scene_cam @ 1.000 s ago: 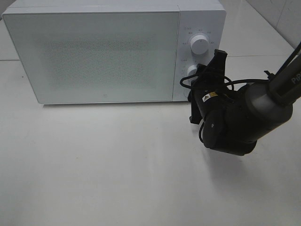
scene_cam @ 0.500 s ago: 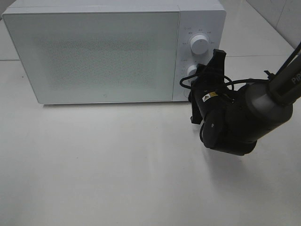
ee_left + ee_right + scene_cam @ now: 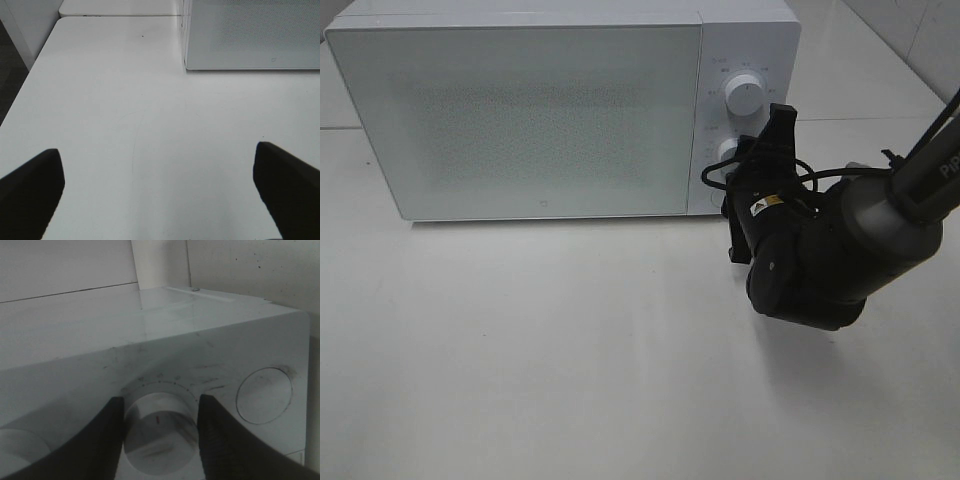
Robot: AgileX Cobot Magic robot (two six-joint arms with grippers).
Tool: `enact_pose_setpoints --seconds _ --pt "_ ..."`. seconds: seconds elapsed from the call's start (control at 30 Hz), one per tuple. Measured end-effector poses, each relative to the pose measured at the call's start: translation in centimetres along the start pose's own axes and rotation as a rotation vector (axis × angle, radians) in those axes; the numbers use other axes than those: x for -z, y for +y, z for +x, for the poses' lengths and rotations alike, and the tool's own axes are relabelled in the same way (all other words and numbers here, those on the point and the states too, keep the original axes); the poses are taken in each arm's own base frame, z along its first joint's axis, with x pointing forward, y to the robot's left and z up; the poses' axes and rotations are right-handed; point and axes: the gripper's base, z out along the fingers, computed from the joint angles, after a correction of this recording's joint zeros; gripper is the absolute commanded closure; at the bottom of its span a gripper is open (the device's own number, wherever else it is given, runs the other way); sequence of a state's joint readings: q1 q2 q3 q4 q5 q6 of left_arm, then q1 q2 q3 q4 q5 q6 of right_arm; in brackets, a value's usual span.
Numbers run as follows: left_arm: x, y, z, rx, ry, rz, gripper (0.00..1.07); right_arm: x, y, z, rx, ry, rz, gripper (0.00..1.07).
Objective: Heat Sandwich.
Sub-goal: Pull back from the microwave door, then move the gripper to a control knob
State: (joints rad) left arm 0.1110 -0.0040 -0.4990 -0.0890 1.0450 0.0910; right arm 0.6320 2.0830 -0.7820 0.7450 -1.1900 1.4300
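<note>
The white microwave (image 3: 520,110) stands at the back of the table with its door closed. The sandwich is out of view. In the right wrist view my right gripper (image 3: 160,440) has its two dark fingers (image 3: 97,440) pressed on either side of the lower knob (image 3: 159,432). The exterior high view shows the right gripper (image 3: 740,160) at the lower knob (image 3: 724,150), below the upper knob (image 3: 745,96). My left gripper (image 3: 160,195) is open wide over bare table, near the microwave's left front corner (image 3: 186,62). Nothing is between its fingers.
The right arm's black wrist (image 3: 810,250) hangs over the table in front of the control panel. A flat round disc (image 3: 264,395) sits on the panel beside the held knob. The table's left edge (image 3: 30,80) drops to a dark floor.
</note>
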Motion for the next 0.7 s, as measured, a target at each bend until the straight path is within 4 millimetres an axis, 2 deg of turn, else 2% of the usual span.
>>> enact_pose_setpoints --seconds 0.07,0.17,0.2,0.23,0.37,0.7 --pt "0.00 0.00 0.00 0.000 0.000 0.000 0.09 0.00 0.00 0.00 0.002 0.000 0.000 0.55" --pt "0.00 0.00 0.00 0.000 0.000 0.000 0.09 0.00 0.02 0.07 0.006 0.008 -0.002 0.48" --pt "0.00 0.00 0.00 0.000 0.000 0.000 0.09 -0.01 0.13 0.15 0.010 0.015 -0.013 0.40" --pt "0.00 0.00 0.00 0.000 0.000 0.000 0.09 -0.01 0.16 0.24 0.014 0.020 -0.015 0.37" --pt "0.00 0.00 0.00 0.000 0.000 0.000 0.09 0.06 0.15 0.41 0.019 0.030 -0.017 0.30" --pt "0.00 0.00 0.00 0.000 0.000 0.000 0.09 0.17 0.16 0.46 0.043 0.044 -0.018 0.31"
